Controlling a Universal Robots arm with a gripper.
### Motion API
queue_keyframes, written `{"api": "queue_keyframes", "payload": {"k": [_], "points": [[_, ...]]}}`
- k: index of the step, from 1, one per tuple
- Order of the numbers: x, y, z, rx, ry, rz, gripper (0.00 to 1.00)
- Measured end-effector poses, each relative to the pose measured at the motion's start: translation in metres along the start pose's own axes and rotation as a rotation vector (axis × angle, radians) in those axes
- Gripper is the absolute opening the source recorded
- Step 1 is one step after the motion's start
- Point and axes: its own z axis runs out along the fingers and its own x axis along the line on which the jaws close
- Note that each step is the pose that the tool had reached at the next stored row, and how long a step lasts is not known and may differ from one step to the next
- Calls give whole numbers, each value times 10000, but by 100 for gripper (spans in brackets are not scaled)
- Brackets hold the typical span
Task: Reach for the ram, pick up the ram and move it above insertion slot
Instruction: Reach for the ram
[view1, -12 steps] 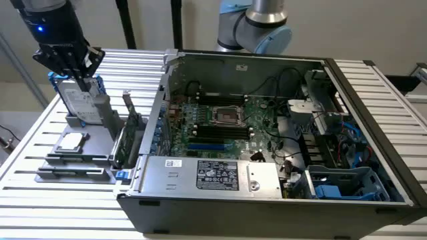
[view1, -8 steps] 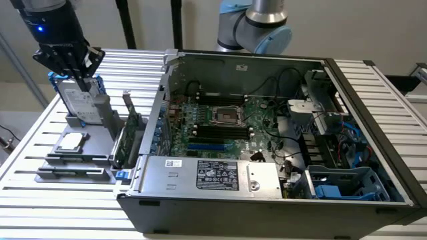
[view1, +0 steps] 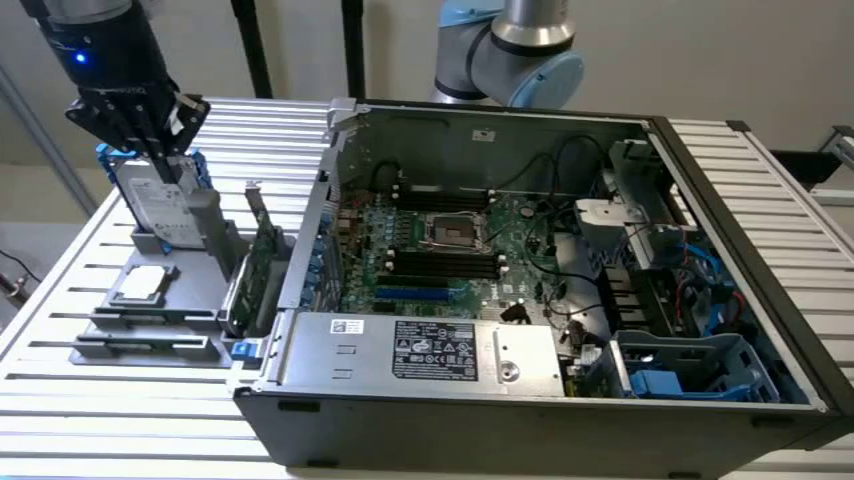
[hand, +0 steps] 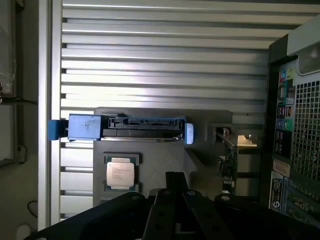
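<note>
Slatted aluminium forms the table (view1: 80, 420), and one open computer case (view1: 534, 430) takes up most of it, reaching close to the near edge; bare slats lie free along the exterior view's left edge and in front of the one grey holder (view1: 194, 300). That holder sits just beside the case's side wall, with one green expansion card (view1: 260, 275) standing on edge on the holder's side nearest the case. On the holder one hard drive (view1: 158, 205) in a blue frame stands upright at the far end, and one processor chip (view1: 143, 285) lies flat in the middle. The ram (view1: 144, 344) lies as a long thin dark stick along the holder's near end, a second similar strip (view1: 154, 316) just behind it. The jaws are closed on nothing and hang over the hard drive's top edge, well apart from the ram. Inside the case one motherboard (view1: 441, 240) lies open from above, its black slots (view1: 441, 263) too crowded to count
</note>
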Motion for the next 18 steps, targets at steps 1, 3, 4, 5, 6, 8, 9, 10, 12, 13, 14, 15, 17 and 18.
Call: {"api": "queue_keyframes", "payload": {"k": [1,3,4,5,6,8,9,10,12,13,14,15,17,18], "points": [[0,0,0,1,0,0,11],[6,-13,-2,1,2,1,11],[18,-43,-3,1,1,2,11],[30,-87,-3,0,-2,1,11],[45,-133,-5,-1,-2,0,11],[74,-223,-6,-1,-3,0,11],[89,-267,-7,1,-1,1,11],[104,-311,-5,0,-2,0,11],[129,-399,2,0,-1,0,11],[142,-444,5,0,-1,1,11],[156,-486,8,0,-1,1,11],[171,-525,12,0,-1,1,11],[202,-597,20,0,-1,0,11],[221,-629,24,0,-1,0,11]]}}
